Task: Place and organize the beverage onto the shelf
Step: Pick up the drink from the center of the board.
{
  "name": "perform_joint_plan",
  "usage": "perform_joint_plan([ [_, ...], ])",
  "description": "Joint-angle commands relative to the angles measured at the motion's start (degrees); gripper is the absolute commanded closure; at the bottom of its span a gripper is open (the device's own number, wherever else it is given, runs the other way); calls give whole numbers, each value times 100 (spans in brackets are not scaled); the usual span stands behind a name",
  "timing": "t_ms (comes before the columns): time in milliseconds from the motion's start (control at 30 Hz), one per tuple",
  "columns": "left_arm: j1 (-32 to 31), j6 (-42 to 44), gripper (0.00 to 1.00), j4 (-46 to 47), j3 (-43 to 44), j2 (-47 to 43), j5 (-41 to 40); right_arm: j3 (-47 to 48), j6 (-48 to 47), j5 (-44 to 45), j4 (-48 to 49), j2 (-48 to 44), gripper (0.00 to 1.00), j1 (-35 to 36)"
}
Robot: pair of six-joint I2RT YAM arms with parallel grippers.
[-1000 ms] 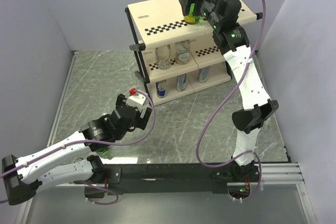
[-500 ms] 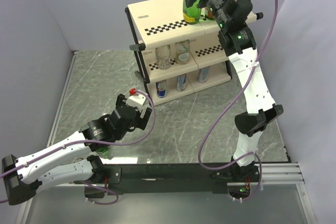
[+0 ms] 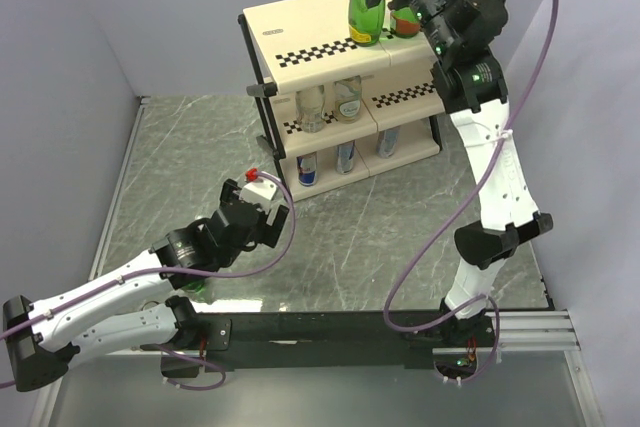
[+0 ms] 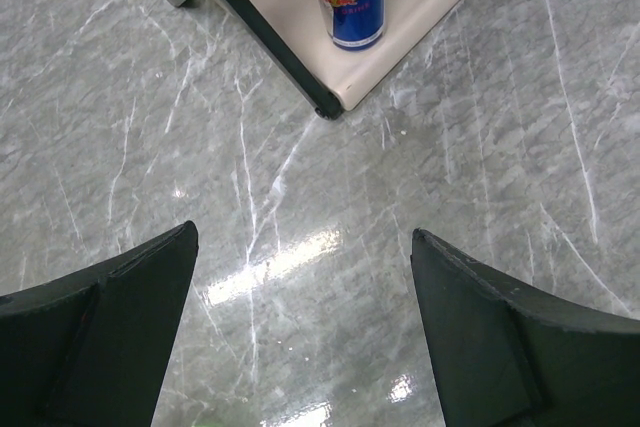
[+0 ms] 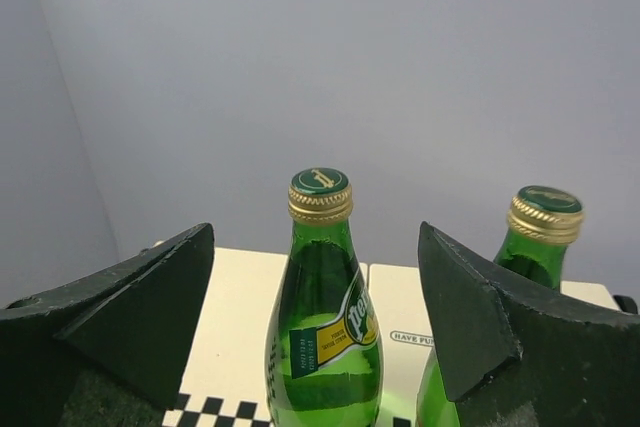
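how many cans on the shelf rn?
3, in a row on the bottom tier of the shelf: left can, middle can, right can. Others may be hidden.

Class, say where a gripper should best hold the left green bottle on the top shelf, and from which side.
Likely the labelled body of the bottle, level from the front: it stands upright, its neck tapers, and the open right gripper faces it.

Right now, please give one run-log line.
right jaws: open, touching nothing | green glass bottle with yellow label: upright atop cream checkered shelf | left jaws: open, empty, over grey marble table
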Motion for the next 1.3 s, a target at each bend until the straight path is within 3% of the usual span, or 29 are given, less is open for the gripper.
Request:
perform_joint_plan([
  [0,-22,-64,6,155,22,-185,-1,156,27,83,33,-436,11,-33],
  [233,-5,-292,1,322,57,-493,25,-660,-131,-188,-327,-1305,11,-42],
  [367,30,-432,0,349,223,-678,-18,-1460,-623,-1145,-783,-2043,11,-42],
  [500,162,-897,1,-422,786,-643,-115,-2409,-1168,-2435,-1469,-2861,11,-42],
  [900,259,-3841,0,-3315,2298,-450,-317,-6241,-1546,-3827,-1487,-4891,17,46],
  [1133,268,-5842,1,-5318,3036,200,-1143,-7786,-1574,-3644,-1322,-5174,19,897],
  [1267,487,-6092,2,-5391,2888,350,-1038,-8194,-1572,-3538,-1109,-5095,19,1302],
])
